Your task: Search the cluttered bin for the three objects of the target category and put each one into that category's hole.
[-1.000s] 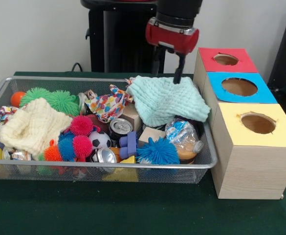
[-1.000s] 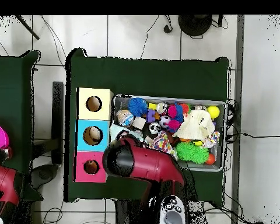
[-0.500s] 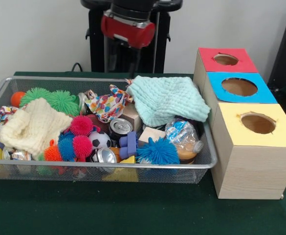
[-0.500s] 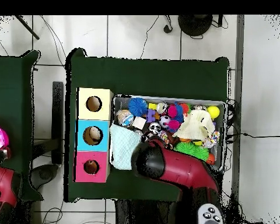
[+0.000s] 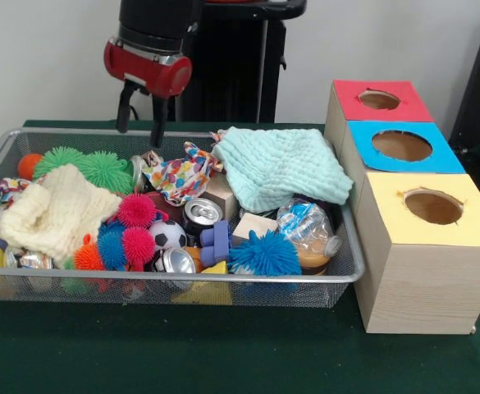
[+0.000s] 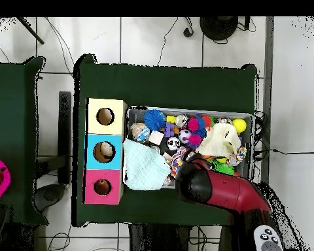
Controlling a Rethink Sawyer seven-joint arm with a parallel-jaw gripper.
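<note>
Front view: my open, empty gripper (image 5: 139,123) has swung from the coloured boxes to the wire mesh bin's (image 5: 182,279) back edge; the mint-green cloth (image 5: 281,168) lies uncollected.

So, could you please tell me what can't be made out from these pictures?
- Overhead view: the claw and part of the green spiky balls are hidden under the red arm.
- Front view: whatever lies under the mint cloth and the cream cloth is covered.
- Both views: the insides of the box holes are too dark.
</note>
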